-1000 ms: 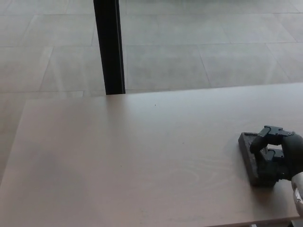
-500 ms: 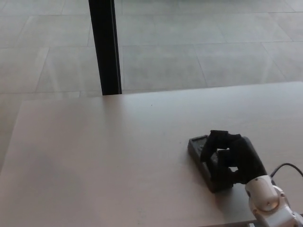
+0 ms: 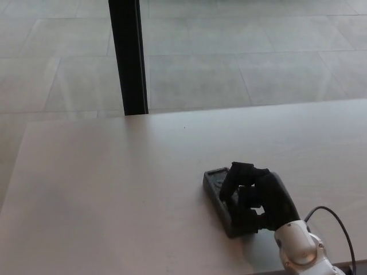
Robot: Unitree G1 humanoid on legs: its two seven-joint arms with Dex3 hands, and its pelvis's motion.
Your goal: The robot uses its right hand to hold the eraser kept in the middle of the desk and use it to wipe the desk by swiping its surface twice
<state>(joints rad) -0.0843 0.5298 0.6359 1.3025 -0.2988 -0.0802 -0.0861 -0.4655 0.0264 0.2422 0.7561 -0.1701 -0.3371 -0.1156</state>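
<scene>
Right hand clamped over the eraser.
Eraser lay flat under its fingers near the surface's front edge, both farther left than before.

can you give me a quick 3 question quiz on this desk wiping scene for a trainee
1. True or false: the right hand is shut on the eraser.
2. What stands beyond the desk's far edge? A) black post B) chair C) bin
3. Fill in: the eraser lies on the desk's ____ half, as the robot sees it.

Key: 1 true; 2 A; 3 right
</scene>
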